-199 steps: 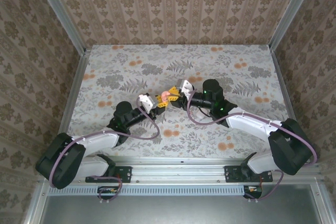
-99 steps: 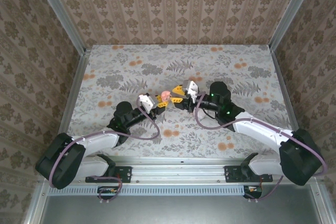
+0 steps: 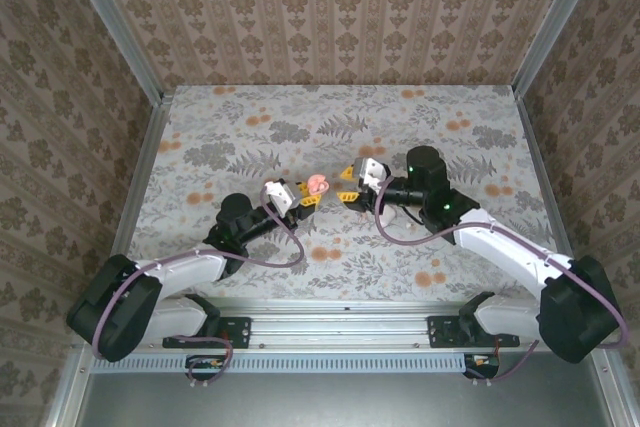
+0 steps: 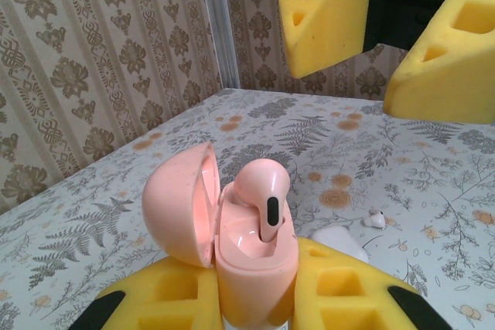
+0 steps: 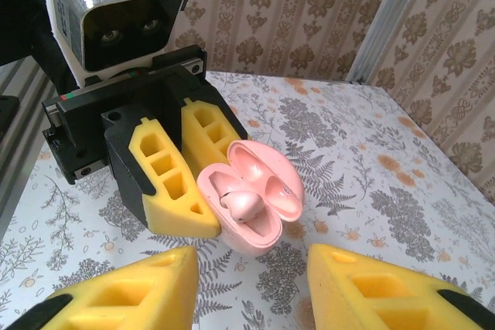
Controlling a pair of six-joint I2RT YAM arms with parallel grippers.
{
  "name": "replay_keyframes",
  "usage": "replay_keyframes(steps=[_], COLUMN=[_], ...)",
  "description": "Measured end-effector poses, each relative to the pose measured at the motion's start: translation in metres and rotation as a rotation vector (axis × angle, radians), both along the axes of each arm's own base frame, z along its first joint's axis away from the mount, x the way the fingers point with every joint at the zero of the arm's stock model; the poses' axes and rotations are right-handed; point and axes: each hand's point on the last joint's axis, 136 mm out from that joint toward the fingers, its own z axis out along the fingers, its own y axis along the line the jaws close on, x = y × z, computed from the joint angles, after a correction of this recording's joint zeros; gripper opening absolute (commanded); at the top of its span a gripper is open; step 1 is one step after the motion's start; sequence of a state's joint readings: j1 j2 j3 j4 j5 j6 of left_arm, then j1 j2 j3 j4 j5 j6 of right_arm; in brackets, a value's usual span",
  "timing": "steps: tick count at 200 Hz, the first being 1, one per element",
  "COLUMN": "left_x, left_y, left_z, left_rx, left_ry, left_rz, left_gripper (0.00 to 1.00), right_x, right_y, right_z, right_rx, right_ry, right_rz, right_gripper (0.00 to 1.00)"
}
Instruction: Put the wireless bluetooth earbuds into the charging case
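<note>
Pink case (image 4: 257, 264): glossy rounded plastic, upright near the table's middle, its domed lid (image 4: 176, 205) hinged open to the left.
Earbud (image 4: 263, 191): smooth pink, bulb-headed, with a dark oval on its stem; it sat in the case's hollow, head above the rim.
Left gripper (image 3: 306, 195): yellow wedge-shaped fingers with hollow cells, clamped on the case's lower body.
Right gripper (image 5: 251, 264): matching yellow fingers spread apart, nothing between them, just right of the case and clear of it.
Table (image 3: 250, 127): matte floral cloth with grey ferns and orange blooms.
White bits: a rounded white lump (image 4: 340, 239) lay just beyond the left gripper's finger, and a tiny white piece (image 4: 376, 219) lay near it.
</note>
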State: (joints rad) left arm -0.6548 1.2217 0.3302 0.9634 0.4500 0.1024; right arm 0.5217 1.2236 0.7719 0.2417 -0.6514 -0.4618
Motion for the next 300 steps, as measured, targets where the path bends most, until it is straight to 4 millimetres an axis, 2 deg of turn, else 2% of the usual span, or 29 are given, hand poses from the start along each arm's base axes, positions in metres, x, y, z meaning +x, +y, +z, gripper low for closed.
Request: replay_keyframes(steps=[123,218,300], left_x=[0.0,-0.002,-0.001], left_y=[0.0,0.001,0.001], left_z=[0.001,0.008,0.002], left_rx=[-0.002,-0.014,0.001], left_ry=[-0.003,-0.018,0.002], left_rz=[0.001,0.001,0.001], left_gripper=[0.13,0.13,0.13], right_x=[-0.012,-0.009,-0.007], right_y=[0.025,0.031,0.034], right_z=[-0.022,-0.023,-0.013], right_rx=[-0.035,-0.036,-0.021], right_ry=[0.056,0.062,0.037], right_rz=[0.093,0.108,0.11], right_gripper=[0.32,0.3,0.3])
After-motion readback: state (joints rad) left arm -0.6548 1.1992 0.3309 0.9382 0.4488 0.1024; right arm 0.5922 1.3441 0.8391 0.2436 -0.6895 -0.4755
